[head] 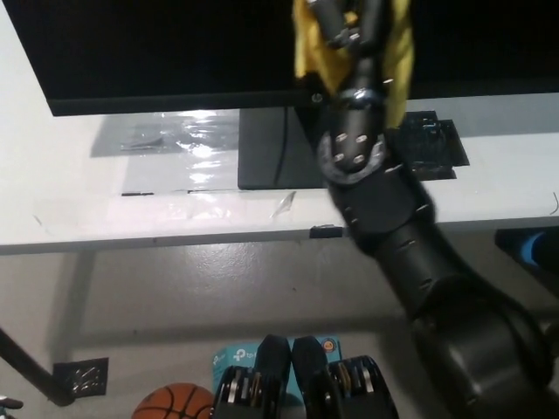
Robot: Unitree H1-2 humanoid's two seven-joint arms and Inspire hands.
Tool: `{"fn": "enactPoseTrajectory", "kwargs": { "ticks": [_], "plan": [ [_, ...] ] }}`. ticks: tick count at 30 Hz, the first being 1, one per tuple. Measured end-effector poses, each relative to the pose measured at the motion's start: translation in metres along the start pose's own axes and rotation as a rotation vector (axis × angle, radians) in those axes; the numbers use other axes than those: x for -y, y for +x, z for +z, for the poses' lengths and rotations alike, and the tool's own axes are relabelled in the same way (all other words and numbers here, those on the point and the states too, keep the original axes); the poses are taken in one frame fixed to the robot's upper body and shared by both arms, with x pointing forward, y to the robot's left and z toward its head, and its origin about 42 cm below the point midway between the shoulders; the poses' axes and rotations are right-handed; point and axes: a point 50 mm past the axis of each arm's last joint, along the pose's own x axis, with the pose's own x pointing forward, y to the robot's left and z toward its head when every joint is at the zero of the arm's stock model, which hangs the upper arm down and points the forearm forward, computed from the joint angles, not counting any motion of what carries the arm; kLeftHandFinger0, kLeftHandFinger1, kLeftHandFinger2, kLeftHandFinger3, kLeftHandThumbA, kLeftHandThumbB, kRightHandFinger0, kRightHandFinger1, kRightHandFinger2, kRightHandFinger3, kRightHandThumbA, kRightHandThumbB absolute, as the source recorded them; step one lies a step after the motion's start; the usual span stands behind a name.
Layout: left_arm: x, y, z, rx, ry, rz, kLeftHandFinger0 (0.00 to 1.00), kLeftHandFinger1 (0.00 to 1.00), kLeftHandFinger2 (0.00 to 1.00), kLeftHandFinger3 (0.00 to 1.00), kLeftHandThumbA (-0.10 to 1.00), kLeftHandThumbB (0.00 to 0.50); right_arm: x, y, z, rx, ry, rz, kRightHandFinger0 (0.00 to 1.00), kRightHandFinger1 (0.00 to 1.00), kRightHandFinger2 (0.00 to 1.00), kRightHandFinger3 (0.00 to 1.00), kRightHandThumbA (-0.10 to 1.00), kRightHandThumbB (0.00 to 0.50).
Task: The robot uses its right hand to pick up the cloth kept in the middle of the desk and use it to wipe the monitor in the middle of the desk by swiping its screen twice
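Note:
A black monitor [157,48] fills the top of the head view, its stand [279,153] on the white desk [79,209]. My black right hand [345,22] is raised in front of the screen near its middle, shut on a yellow cloth [397,61] that hangs against the lower part of the screen. The black forearm [384,201] runs down to the bottom right and hides part of the stand. My white left hand is out of view.
A black tray [432,144] lies on the desk right of the stand. Clear plastic film [170,135] lies left of it. Under the desk are a basketball [170,403], a teal box [238,358] and a desk leg [35,371].

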Motion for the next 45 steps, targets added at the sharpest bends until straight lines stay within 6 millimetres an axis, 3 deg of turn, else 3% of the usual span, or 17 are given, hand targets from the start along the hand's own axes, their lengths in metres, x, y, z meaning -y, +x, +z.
{"fn": "enactPoseTrajectory", "kwargs": {
  "ticks": [3,6,8,10,12,14,17,22,24,25,27,29,35,37,38,41,45],
  "plan": [
    [0.001,0.0,0.0,0.001,0.004,-0.005,0.13,0.2,0.35,0.52,0.3,0.11,-0.023,-0.006,0.011,0.002,0.008,0.048,0.0,0.0,0.09,0.15,-0.1,0.192],
    [0.002,0.001,0.001,0.003,0.006,-0.011,0.13,0.2,0.36,0.53,0.31,0.113,-0.049,-0.006,0.03,0.017,0.014,0.102,0.0,0.0,0.07,0.15,-0.1,0.172],
    [0.003,0.001,0.002,0.004,0.009,-0.016,0.15,0.2,0.36,0.52,0.27,0.096,-0.062,-0.004,0.045,0.044,0.01,0.136,0.0,0.0,0.07,0.14,-0.1,0.206],
    [0.003,0.001,0.001,0.005,0.003,-0.02,0.18,0.23,0.36,0.52,0.25,0.104,-0.072,-0.001,0.057,0.074,-0.004,0.166,0.0,0.0,0.11,0.19,-0.1,0.248],
    [0.002,0.002,-0.002,-0.001,-0.01,-0.027,0.21,0.25,0.39,0.55,0.27,0.108,-0.08,-0.001,0.066,0.112,-0.028,0.2,0.0,0.0,0.13,0.18,-0.1,0.252],
    [0.003,0.003,-0.006,-0.007,-0.02,-0.033,0.2,0.24,0.38,0.54,0.26,0.114,-0.086,0.0,0.073,0.14,-0.046,0.223,0.0,0.0,0.15,0.17,-0.1,0.205],
    [0.001,0.003,-0.009,-0.006,-0.035,-0.032,0.2,0.23,0.37,0.5,0.28,0.106,-0.087,-0.001,0.074,0.16,-0.068,0.238,0.0,0.0,0.14,0.2,-0.1,0.209],
    [0.001,0.003,-0.011,0.002,-0.046,-0.036,0.23,0.25,0.39,0.51,0.27,0.091,-0.076,0.006,0.067,0.165,-0.095,0.227,0.0,0.0,0.14,0.22,-0.1,0.212],
    [0.001,0.003,-0.012,0.002,-0.048,-0.038,0.23,0.26,0.41,0.54,0.21,0.067,-0.065,0.013,0.06,0.167,-0.119,0.211,0.0,0.0,0.09,0.23,-0.1,0.188],
    [0.001,0.003,-0.012,0.003,-0.049,-0.038,0.24,0.27,0.42,0.55,0.2,0.054,-0.059,0.015,0.057,0.167,-0.129,0.203,0.0,0.0,0.01,0.21,-0.1,0.181],
    [0.001,0.002,-0.012,0.002,-0.049,-0.039,0.25,0.27,0.43,0.56,0.18,0.038,-0.045,0.021,0.046,0.159,-0.151,0.183,0.0,0.0,0.0,0.23,-0.1,0.177],
    [0.0,0.001,-0.012,0.0,-0.048,-0.039,0.25,0.27,0.42,0.57,0.18,0.04,-0.035,0.022,0.038,0.153,-0.163,0.172,0.0,0.0,0.11,0.25,-0.1,0.148],
    [-0.001,-0.002,-0.012,-0.002,-0.044,-0.038,0.25,0.27,0.42,0.57,0.18,0.04,-0.016,0.027,0.025,0.151,-0.179,0.146,0.0,0.0,0.23,0.27,-0.1,0.176],
    [-0.001,-0.004,-0.012,-0.002,-0.042,-0.036,0.24,0.27,0.4,0.55,0.21,0.067,-0.012,0.029,0.023,0.148,-0.175,0.137,0.0,0.0,0.29,0.3,-0.1,0.171],
    [-0.002,-0.005,-0.011,-0.002,-0.04,-0.035,0.23,0.27,0.4,0.56,0.21,0.061,-0.011,0.029,0.022,0.146,-0.173,0.133,0.0,0.0,0.3,0.3,-0.1,0.179],
    [-0.002,-0.006,-0.012,-0.005,-0.031,-0.03,0.22,0.26,0.38,0.55,0.22,0.067,-0.003,0.032,0.018,0.141,-0.171,0.114,0.0,0.0,0.3,0.28,-0.1,0.107],
    [-0.002,-0.007,-0.013,-0.009,-0.022,-0.022,0.21,0.25,0.38,0.55,0.22,0.065,0.011,0.034,0.011,0.135,-0.174,0.084,0.0,0.0,0.28,0.23,-0.1,0.113]
  ]
}}
